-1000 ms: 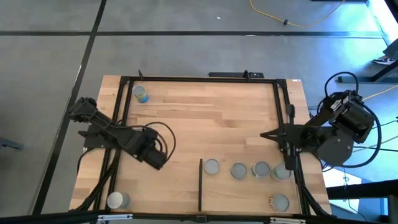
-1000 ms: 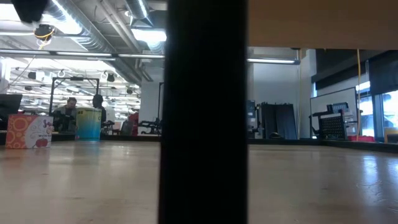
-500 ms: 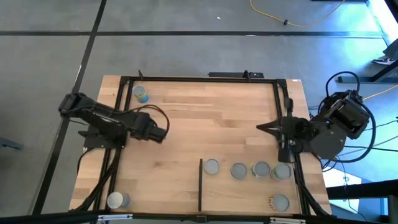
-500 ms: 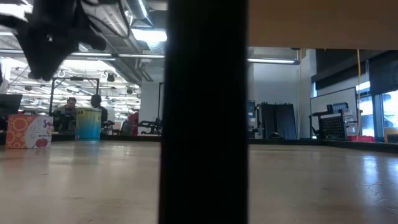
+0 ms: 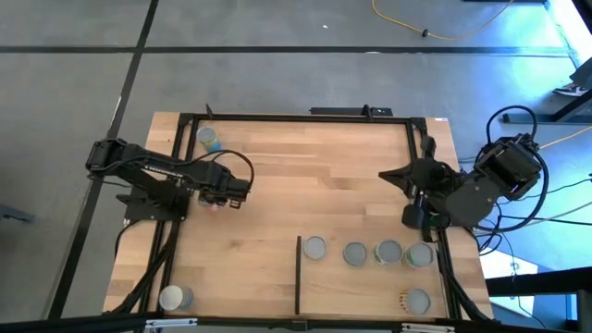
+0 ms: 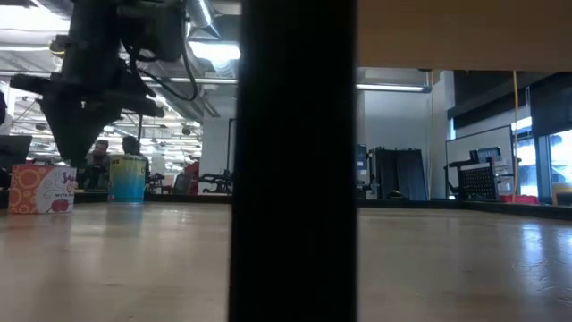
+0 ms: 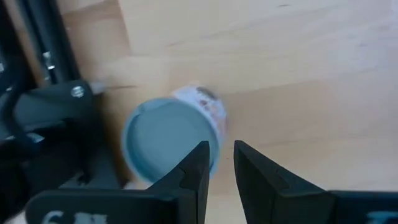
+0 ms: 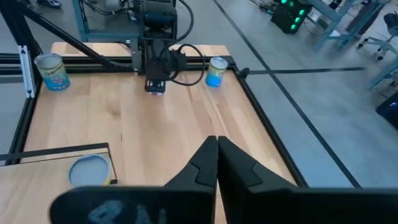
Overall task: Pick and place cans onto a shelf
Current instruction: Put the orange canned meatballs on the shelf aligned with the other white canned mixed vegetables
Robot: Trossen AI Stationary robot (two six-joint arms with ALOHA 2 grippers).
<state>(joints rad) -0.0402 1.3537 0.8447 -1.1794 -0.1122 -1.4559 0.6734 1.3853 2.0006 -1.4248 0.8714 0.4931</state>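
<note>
Overhead, the left gripper [image 5: 242,190] hangs over the left half of the plank tabletop [image 5: 314,176], well apart from the blue-labelled can [image 5: 209,140] at the far left corner. A white-topped can [image 5: 173,298] stands at the near left corner. The shelf [image 5: 365,277] fills the near right quarter behind its dark edge strip [image 5: 298,275]; four grey-topped cans [image 5: 314,247] stand in a row along its far side, a fifth can [image 5: 417,301] near the right corner. The right gripper [image 5: 387,176] points inward from the table's right rail.

Low view: a dark post [image 6: 295,161] blocks the centre. The left arm [image 6: 98,80] hangs at upper left; the blue can [image 6: 128,177] and an orange-white can [image 6: 37,189] sit far back.

Left wrist view: fingers [image 7: 193,171] narrowly parted, nothing between them; beyond them a pale-blue-lidded can [image 7: 171,140], standing upright, beside the dark frame [image 7: 50,112].

Right wrist view: fingers [image 8: 214,158] pressed together, empty. Across the table, the left arm [image 8: 157,56], the blue can [image 8: 217,71] and a second can [image 8: 50,71]; one shelf can [image 8: 90,170] close by.
</note>
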